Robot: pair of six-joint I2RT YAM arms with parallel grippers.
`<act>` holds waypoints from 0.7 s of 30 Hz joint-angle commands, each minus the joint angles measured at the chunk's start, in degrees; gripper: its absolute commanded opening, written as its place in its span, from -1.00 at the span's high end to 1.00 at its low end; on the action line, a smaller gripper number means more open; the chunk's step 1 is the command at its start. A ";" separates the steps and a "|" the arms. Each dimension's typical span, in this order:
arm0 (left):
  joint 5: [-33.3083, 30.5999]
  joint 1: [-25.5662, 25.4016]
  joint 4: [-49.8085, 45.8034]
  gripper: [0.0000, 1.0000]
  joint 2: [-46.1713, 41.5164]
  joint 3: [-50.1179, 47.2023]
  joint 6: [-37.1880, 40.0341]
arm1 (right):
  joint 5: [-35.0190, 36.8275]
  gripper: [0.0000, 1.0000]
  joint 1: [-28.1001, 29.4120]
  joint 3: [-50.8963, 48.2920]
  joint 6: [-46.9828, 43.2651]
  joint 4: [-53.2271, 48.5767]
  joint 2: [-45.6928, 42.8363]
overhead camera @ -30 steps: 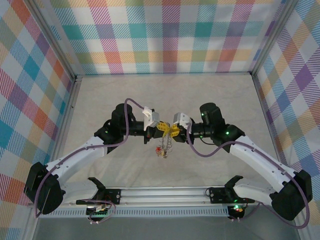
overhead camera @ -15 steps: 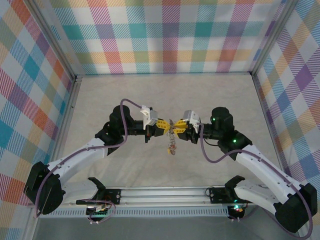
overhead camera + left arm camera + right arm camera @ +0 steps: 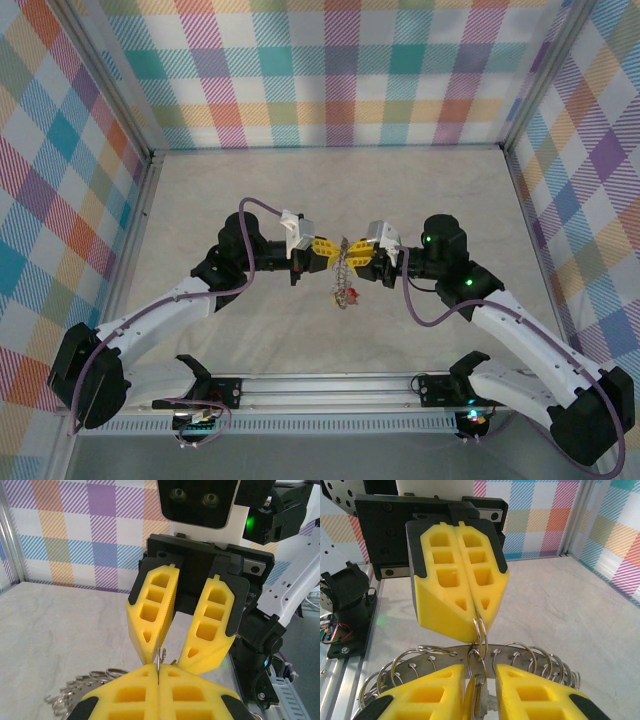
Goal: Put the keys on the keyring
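**Location.** Both arms meet over the middle of the worktop [image 3: 250,190], well clear of all four edges. Their fingertips point at each other.

**Left gripper** [image 3: 335,254]. The jaws are fully closed, with the yellow pads pressed flat together. The right wrist view shows a small split ring [image 3: 480,626] pinched at the very tips, and this ring hangs down to the keyring's band.

**Right gripper** [image 3: 353,262]. The jaws stand a narrow gap apart. A yellowish tag [image 3: 471,696] sits upright between the two fingers. The pictures do not show whether the pads clamp it or only flank it.

**Keyring** [image 3: 462,652]. It is off the worktop, suspended between the two sets of fingertips. In the right wrist view it appears as a grey curved band with a row of holes, each carrying a thin wire loop. The band runs crosswise just beyond the right fingers and below the left fingertips.

**Keys** [image 3: 348,291]. In the top view a small silvery cluster with a red tag hangs beneath the meeting point, towards the near edge. Single keys are too small to tell apart there.
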 commanded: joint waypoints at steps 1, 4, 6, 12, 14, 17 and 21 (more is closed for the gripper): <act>-0.11 0.36 3.94 1.00 -0.81 -0.38 -1.37 | -2.60 0.55 -0.47 0.17 -0.22 1.87 -0.25; -0.07 0.40 4.01 1.00 -0.64 -0.59 -1.46 | -2.94 0.58 -0.48 0.22 -0.33 1.73 0.06; -0.09 0.36 4.04 1.00 -0.77 -0.51 -1.85 | -2.86 0.58 -0.47 -0.18 0.00 2.70 0.39; -0.80 0.36 4.80 1.00 -0.46 -0.71 -2.53 | -1.92 0.44 -0.47 -0.37 0.00 3.79 0.64; -0.94 0.33 4.90 1.00 -0.30 -0.59 -3.02 | -1.74 0.46 -0.47 -0.35 -0.12 3.80 0.86; -0.94 0.32 5.39 1.00 0.33 -0.42 -3.31 | -2.46 0.50 -0.47 0.55 -0.88 2.36 1.49; -0.75 0.32 5.99 1.00 1.45 -0.05 -3.61 | -2.80 0.69 -0.52 -0.08 -0.32 3.37 2.24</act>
